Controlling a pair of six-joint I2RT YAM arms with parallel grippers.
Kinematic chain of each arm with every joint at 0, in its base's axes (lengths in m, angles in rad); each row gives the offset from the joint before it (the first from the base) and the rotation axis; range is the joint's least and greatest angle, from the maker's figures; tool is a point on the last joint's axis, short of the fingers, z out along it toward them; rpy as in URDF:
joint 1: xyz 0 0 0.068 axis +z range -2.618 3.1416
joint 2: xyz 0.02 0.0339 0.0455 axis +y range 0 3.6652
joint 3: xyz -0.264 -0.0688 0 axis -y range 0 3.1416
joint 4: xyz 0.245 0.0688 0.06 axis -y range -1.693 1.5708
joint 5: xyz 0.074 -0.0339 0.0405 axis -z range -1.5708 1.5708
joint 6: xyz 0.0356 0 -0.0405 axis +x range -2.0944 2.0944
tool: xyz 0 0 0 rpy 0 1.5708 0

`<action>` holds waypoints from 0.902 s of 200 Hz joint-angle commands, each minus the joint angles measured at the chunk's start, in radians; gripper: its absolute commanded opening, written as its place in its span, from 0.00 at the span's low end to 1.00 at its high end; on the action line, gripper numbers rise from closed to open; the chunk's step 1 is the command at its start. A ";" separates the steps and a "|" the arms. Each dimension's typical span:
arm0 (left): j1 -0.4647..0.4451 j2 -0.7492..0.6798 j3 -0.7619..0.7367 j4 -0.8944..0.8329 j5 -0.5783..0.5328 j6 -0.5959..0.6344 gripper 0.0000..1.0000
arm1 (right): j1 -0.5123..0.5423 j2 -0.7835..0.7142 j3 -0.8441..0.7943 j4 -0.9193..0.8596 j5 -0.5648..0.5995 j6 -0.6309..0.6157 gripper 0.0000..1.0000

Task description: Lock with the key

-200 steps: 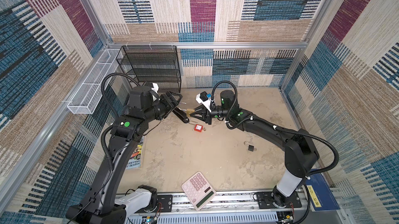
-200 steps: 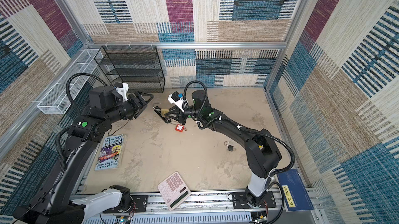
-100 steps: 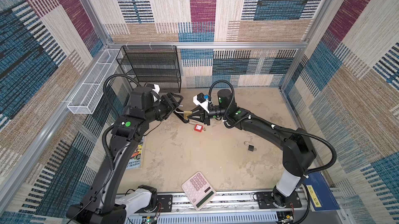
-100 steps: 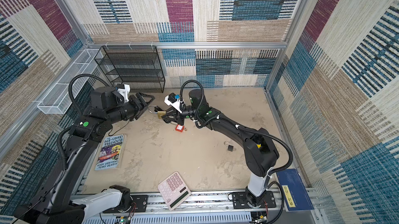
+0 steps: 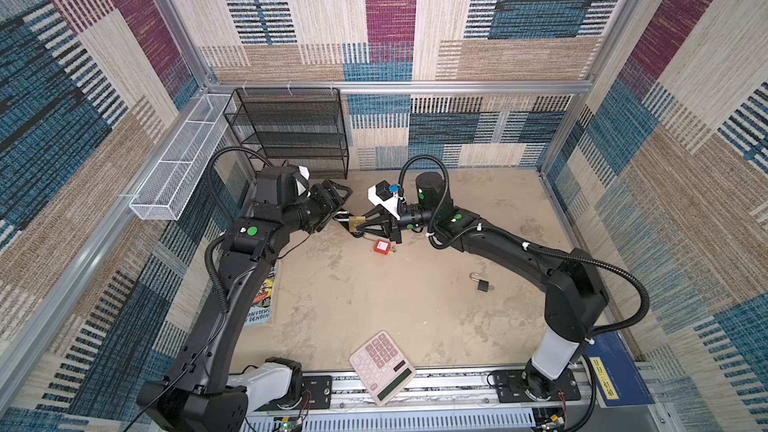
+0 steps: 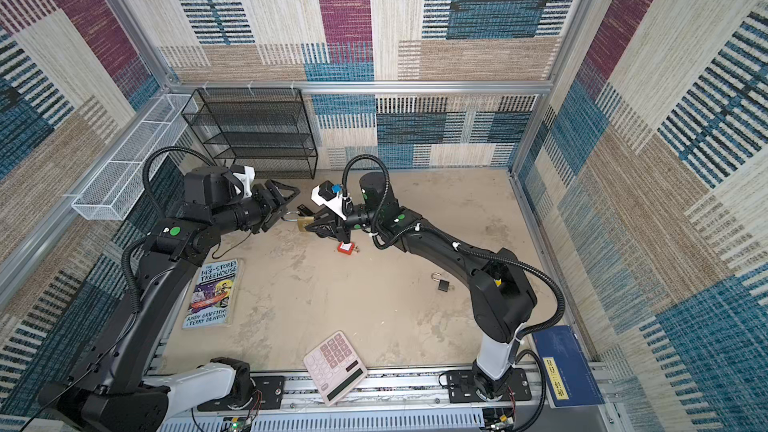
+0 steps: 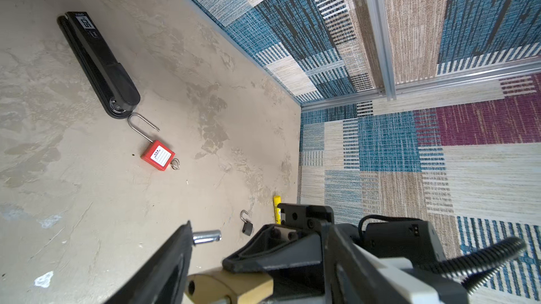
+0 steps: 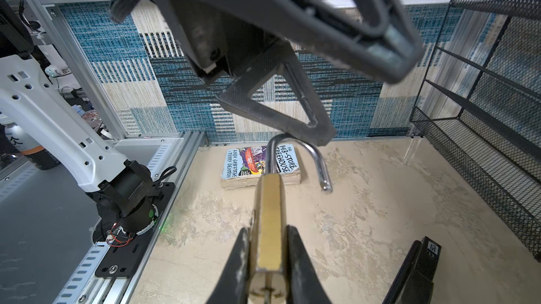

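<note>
The right gripper is clamped on the body of the brass padlock, holding it off the table near the back, between the two arms. In the right wrist view its fingers press both flat sides of the brass body, and the shackle stands swung open with its free end clear of the body. The left gripper faces it from 9 o'clock with its jaws spread wide. One fingertip sits at the shackle's bend, though I cannot tell whether it touches, and its partner stands well off. Beneath the padlock a black stapler lies on the table, largely hidden in both top views by the two grippers. A red padlock lies just at 4 o'clock from the brass one, its open shackle just beside the stapler's end and a small metal ring at its base. Farther out at 4 o'clock lies a small black padlock. A pink calculator at 6 o'clock overlaps the front rail. A book lies at 8 o'clock beside the left arm, a black wire rack stands at 11 o'clock against the back wall, and a white wire basket hangs at 10 o'clock on the side wall. A second ago the right gripper held the padlock farther toward 3 o'clock, and the stapler showed plainly in the gap between the grippers; now that gap has closed. The clamp and the wide spread look unchanged.
</note>
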 commanded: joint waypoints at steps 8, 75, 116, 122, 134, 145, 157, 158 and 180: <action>0.029 -0.001 -0.001 -0.003 0.072 0.048 0.74 | -0.001 0.003 0.028 0.075 -0.031 0.023 0.00; 0.100 -0.023 0.097 -0.053 0.137 0.321 0.77 | -0.063 0.000 0.067 0.129 -0.102 0.137 0.00; 0.100 -0.118 -0.028 0.157 0.142 0.579 0.80 | -0.111 0.025 0.166 0.071 -0.183 0.230 0.00; 0.100 -0.126 -0.038 0.169 0.151 0.602 0.81 | -0.113 0.029 0.180 0.053 -0.186 0.228 0.00; 0.100 -0.133 -0.029 0.168 0.216 0.644 0.84 | -0.116 0.039 0.207 0.031 -0.193 0.225 0.00; 0.099 -0.130 -0.022 0.173 0.285 0.677 0.84 | -0.119 0.046 0.223 0.023 -0.198 0.227 0.00; 0.100 -0.132 -0.037 0.205 0.345 0.694 0.85 | -0.123 0.064 0.252 0.002 -0.219 0.232 0.00; 0.099 -0.131 -0.040 0.208 0.351 0.695 0.85 | -0.123 0.066 0.257 -0.001 -0.220 0.233 0.00; 0.100 -0.135 -0.076 0.290 0.456 0.723 0.83 | -0.126 0.106 0.366 -0.111 -0.257 0.205 0.00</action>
